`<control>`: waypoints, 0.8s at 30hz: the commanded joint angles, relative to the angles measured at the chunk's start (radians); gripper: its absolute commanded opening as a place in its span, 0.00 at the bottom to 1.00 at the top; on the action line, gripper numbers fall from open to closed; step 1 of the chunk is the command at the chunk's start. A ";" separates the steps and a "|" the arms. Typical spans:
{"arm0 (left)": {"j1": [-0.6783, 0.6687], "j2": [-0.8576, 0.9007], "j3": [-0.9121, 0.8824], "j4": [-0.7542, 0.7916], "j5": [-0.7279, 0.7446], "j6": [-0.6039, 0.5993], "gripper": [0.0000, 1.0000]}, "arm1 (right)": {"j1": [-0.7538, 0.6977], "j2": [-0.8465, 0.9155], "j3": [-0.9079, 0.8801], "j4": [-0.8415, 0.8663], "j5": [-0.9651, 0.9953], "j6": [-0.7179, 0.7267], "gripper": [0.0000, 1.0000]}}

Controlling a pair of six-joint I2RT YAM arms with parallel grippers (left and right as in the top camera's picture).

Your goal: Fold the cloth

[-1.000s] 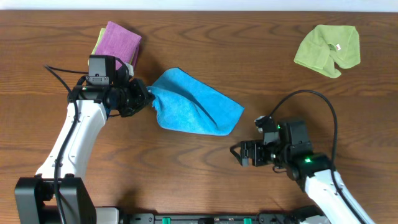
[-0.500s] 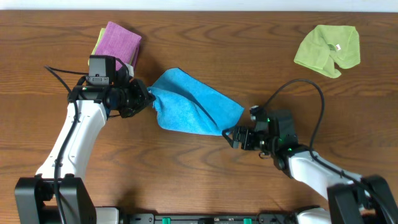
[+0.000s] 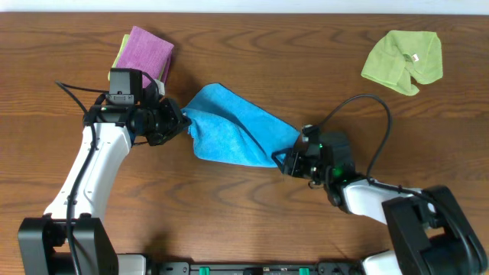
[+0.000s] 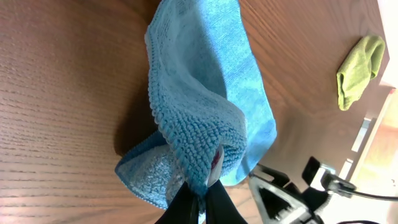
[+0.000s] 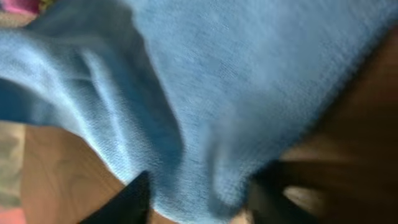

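Cloth [image 3: 237, 130] lies rumpled on the table [image 3: 229, 221]. Left gripper [image 3: 177, 121] pinches one end. Right gripper [image 3: 284, 161] straddles the opposite corner, jaws apart.

I take this for a robotics lab station, not a home. My left arm [image 3: 90, 164] and right arm [image 3: 365, 200], white shells with black joints, rise from a black mounting rail [image 3: 244, 269] with green fittings at the 6 o'clock edge of a dark wood-grain bench [image 3: 229, 221]. Loose black cables [image 3: 367, 97] loop off both. The goods are plain cloths: a sky-blue cloth [image 3: 237, 126] at centre, a folded purple cloth [image 3: 147, 47] at 11 o'clock and a lime-green cloth [image 3: 401, 57] at 1 o'clock. A pale strip [image 3: 244, 6] runs along 12 o'clock.
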 commanded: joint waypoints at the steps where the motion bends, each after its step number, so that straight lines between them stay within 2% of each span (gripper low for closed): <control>1: -0.001 0.004 0.003 -0.003 0.024 -0.001 0.06 | 0.010 0.014 -0.013 0.007 0.039 0.026 0.11; 2: -0.001 0.004 0.003 -0.003 0.024 -0.001 0.06 | 0.009 0.014 -0.013 0.015 0.035 0.027 0.02; 7: -0.001 0.004 0.005 -0.002 0.027 0.000 0.06 | -0.009 -0.028 0.002 0.084 -0.085 0.035 0.01; 13: -0.001 0.004 0.060 -0.003 0.062 -0.001 0.06 | -0.053 -0.220 0.035 0.066 -0.168 0.118 0.01; 17: -0.001 0.004 0.105 -0.004 0.068 -0.001 0.06 | -0.064 -0.396 0.100 -0.082 -0.177 0.157 0.01; 20: -0.002 0.004 0.115 -0.003 0.068 -0.001 0.06 | -0.070 -0.487 0.180 -0.256 -0.092 0.140 0.01; 24: -0.005 0.004 0.115 -0.006 0.068 -0.001 0.06 | -0.085 -0.509 0.285 -0.462 0.042 0.058 0.05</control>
